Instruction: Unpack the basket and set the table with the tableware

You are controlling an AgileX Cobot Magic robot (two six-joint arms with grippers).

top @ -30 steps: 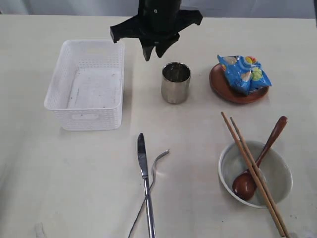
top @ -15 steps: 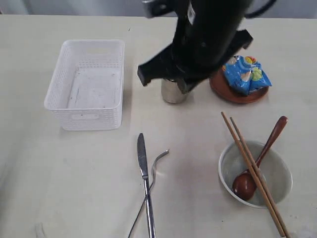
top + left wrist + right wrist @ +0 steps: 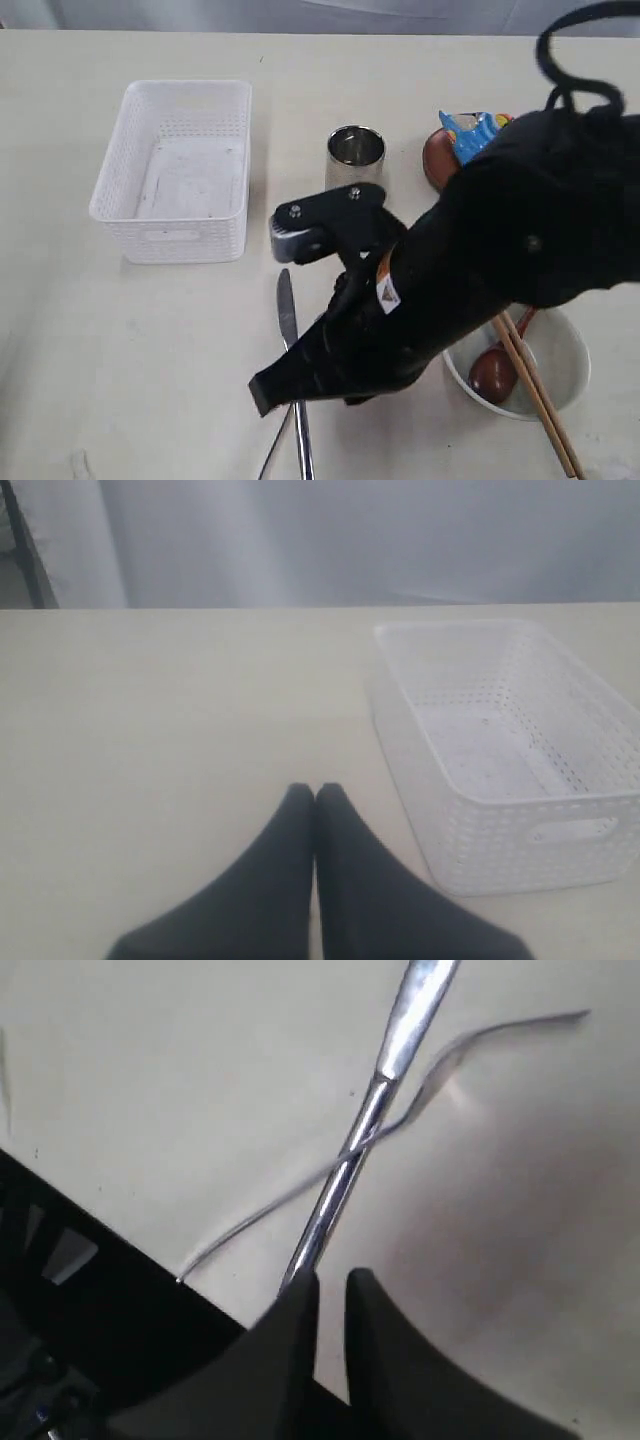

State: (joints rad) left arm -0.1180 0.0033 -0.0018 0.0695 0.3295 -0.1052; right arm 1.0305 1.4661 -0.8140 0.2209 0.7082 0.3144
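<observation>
Over the handle of the steel knife [image 3: 405,1020], my right claw [image 3: 332,1278] hangs low over the table [image 3: 120,350], its fingers drawn almost together with only a sliver of tabletop showing between them. It grips nothing. The steel fork [image 3: 255,1215] crosses the knife's handle a little further along, and I cannot tell which lies on top.

I judge the step in hand to be lifting the knife to lay it properly. To do it well I should spread the fingers first, then straddle the handle close to its end, clear of the crossing, so the fork is not dragged along. Flat steel on a smooth top slips, so I should pinch low and square.

My left claw [image 3: 317,798] is pressed closed and empty beside the white basket [image 3: 520,860], which looks emptied. Beyond the cutlery stand the steel cup [image 3: 355,150] and the brown plate [image 3: 435,160], which carries a blue snack packet [image 3: 475,135]. The whitish bowl [image 3: 575,350] holds the wooden spoon [image 3: 492,375], with the chopsticks [image 3: 545,420] lying across its rim.

A small orange-and-white sticker [image 3: 385,292] on my arm and the packet's print are too small to read.
</observation>
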